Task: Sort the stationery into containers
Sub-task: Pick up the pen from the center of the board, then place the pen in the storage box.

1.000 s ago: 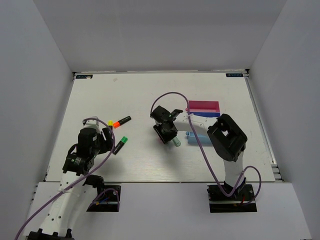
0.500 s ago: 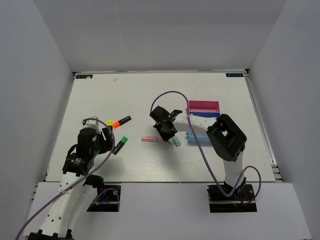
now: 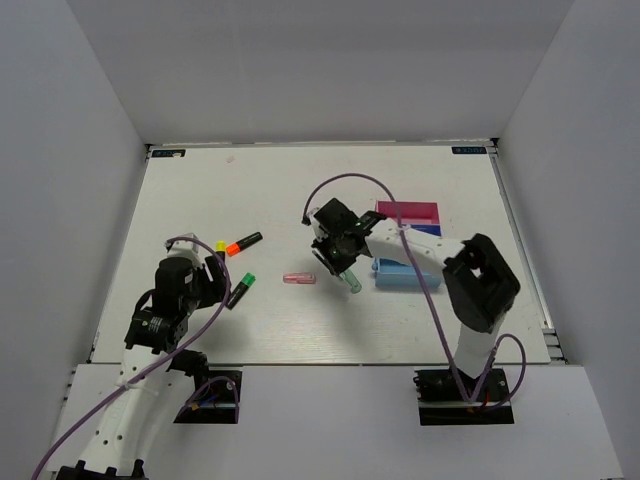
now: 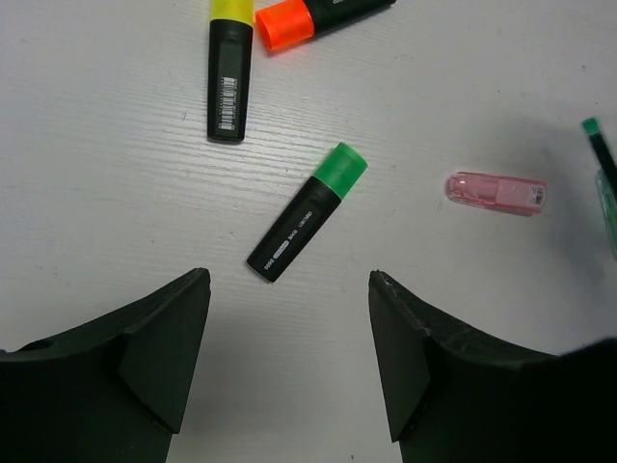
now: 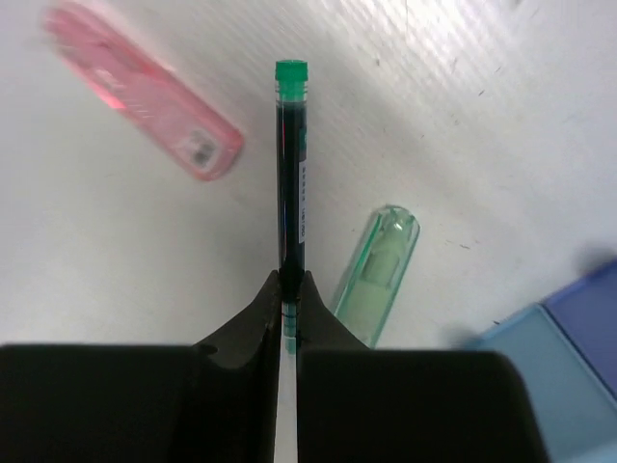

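My right gripper (image 5: 289,285) is shut on a thin dark pen (image 5: 290,164) with a green cap, which sticks straight out ahead of the fingers. A pink marker (image 5: 145,92) lies to its left and a pale green marker (image 5: 378,275) just to its right, both on the table. From above, this gripper (image 3: 334,262) sits between the pink marker (image 3: 299,279) and the trays. My left gripper (image 4: 289,357) is open and empty above bare table, just short of a green-black marker (image 4: 307,212). Beyond that lie a yellow-black marker (image 4: 229,82) and an orange-black one (image 4: 318,14).
The magenta tray (image 3: 407,215) and the light blue tray (image 3: 400,275) stand right of the right gripper, with the arm crossing the space between them. A corner of the dark blue tray (image 5: 590,289) shows in the right wrist view. White walls ring the table (image 3: 300,190).
The right gripper has shut on the thin pen and risen slightly. Its elbow swung right. The left arm has not moved.
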Robot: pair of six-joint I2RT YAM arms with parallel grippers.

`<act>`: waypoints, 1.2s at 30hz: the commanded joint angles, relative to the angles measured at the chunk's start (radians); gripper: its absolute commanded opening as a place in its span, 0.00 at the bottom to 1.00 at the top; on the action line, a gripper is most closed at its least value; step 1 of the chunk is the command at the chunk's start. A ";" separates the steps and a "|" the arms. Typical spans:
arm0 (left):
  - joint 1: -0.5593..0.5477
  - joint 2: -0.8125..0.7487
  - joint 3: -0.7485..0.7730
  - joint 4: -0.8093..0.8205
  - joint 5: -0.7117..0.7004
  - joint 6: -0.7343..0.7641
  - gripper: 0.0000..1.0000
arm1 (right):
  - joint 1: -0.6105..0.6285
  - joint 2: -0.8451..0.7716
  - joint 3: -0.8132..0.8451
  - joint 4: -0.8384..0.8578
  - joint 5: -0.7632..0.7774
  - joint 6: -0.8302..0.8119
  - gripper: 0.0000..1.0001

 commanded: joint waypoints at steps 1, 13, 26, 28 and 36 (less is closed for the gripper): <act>0.007 0.001 -0.007 0.020 0.024 0.000 0.77 | -0.004 -0.172 0.046 0.044 -0.092 -0.116 0.00; 0.005 0.009 -0.009 0.020 0.032 0.001 0.77 | -0.130 -0.261 0.198 -0.009 0.332 -0.609 0.00; 0.005 0.019 -0.007 0.022 0.039 0.004 0.77 | -0.489 -0.296 0.126 -0.040 -0.097 -1.262 0.00; 0.007 0.022 -0.006 0.022 0.041 0.006 0.77 | -0.538 -0.282 0.129 -0.068 -0.192 -1.355 0.00; 0.007 0.030 -0.007 0.019 0.041 0.006 0.77 | -0.615 -0.193 0.129 -0.099 -0.340 -1.494 0.00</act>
